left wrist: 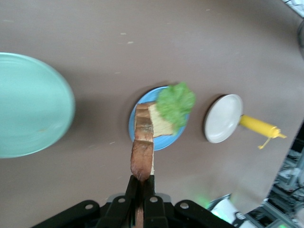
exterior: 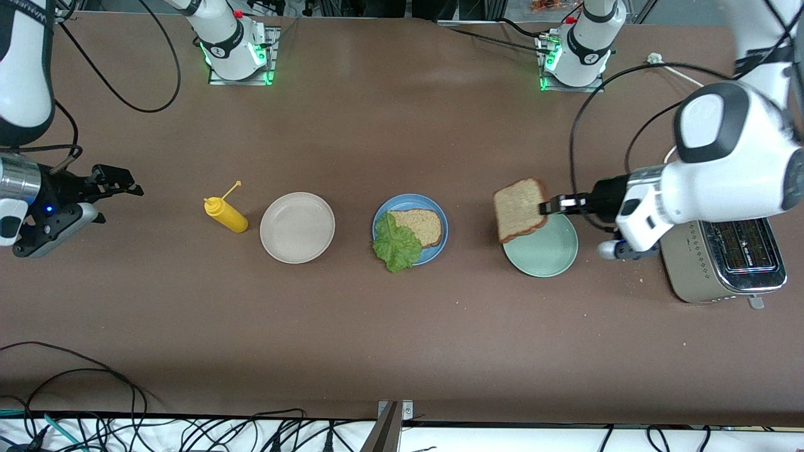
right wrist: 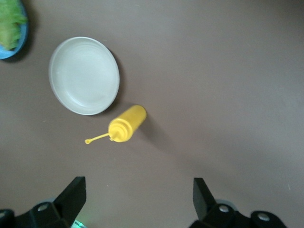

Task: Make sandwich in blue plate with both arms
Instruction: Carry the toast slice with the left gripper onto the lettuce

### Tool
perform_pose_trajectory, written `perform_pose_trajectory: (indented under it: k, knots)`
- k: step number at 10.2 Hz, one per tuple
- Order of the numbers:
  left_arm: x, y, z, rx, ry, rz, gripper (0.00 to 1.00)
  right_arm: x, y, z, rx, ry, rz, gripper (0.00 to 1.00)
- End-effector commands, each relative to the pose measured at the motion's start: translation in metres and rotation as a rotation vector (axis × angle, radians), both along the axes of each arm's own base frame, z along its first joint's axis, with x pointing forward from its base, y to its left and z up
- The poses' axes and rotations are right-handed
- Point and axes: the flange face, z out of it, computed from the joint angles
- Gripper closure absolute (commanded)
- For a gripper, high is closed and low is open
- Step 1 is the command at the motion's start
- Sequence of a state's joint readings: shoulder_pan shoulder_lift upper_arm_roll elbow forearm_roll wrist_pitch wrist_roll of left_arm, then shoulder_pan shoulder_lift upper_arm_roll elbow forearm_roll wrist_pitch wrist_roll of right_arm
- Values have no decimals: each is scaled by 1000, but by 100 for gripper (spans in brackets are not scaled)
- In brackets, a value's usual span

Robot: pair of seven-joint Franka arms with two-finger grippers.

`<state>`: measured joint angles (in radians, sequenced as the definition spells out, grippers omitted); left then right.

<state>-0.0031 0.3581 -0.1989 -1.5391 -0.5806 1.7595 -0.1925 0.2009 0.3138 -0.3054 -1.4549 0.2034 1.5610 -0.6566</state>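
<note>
Front view: a slice of bread (exterior: 519, 209) is held by one edge in the clamped left gripper (exterior: 548, 206), tilted in the air over the rim of the mint-green plate (exterior: 548, 256), which sits beside a toaster (exterior: 728, 260) at the left arm's end of the table. At mid-table, the blue plate (exterior: 440, 216) is seen carrying a second slice (exterior: 419, 225) with a lettuce leaf (exterior: 396, 243) laid partly across it and spilling over the rim toward the camera. A beige plate (exterior: 297, 226) and a yellow squeeze bottle (exterior: 225, 214) are set farther toward the right arm's end, where the right gripper (exterior: 107, 194) is moving slowly with its fingers spread and nothing in them.

Left wrist view: the carried slice (left wrist: 142, 151) is shown edge-on, pinched at its crust between the closed fingers (left wrist: 131, 194), with the blue plate (left wrist: 142, 137) and the lettuce (left wrist: 175, 103) visible under it.

Right wrist view: the open fingers (right wrist: 73, 194) are framed over bare table near the bottle (right wrist: 127, 124) and the beige plate (right wrist: 84, 75).

The grip is judged thin: the slice could tear or swing at the crust during the carry. If it is released off-centre, the overhanging leaf could be dragged off the plate, or the top could be left askew.
</note>
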Motion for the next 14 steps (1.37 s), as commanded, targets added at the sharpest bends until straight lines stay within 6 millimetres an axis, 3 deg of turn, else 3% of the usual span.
perform_pose_trajectory:
  k: [1, 2, 4, 6, 7, 10, 11, 12, 14]
  knots:
    - [7, -80, -45, -113, 46, 78, 100, -47, -9, 35, -107, -35, -297, 0]
    - [6, -106, -67, -141, 64, 87, 100, -61, -14, 52, -133, -42, -450, 0]
    - [-7, -161, -86, -133, 32, 72, 100, -80, -16, 82, -165, -90, -535, 0]
    - [-18, -193, -105, -123, 22, 48, 100, -83, -30, 90, -156, -106, -569, 0]
    - [-23, -202, -117, -118, 37, 38, 100, -83, -30, 101, -159, -129, -567, 0]
    - [-29, -224, -151, -105, 31, 50, 100, -90, -25, 106, -203, -58, -555, 0]
    - [-32, -228, -164, -99, 47, 45, 100, -91, -22, 104, -216, -40, -636, 0]
    - [-34, -232, -176, -92, 56, 41, 100, -88, -3, 104, -223, -49, -677, 0]
    - [-28, -229, -187, -81, 20, 67, 100, -90, 0, 108, -219, -54, -669, 0]
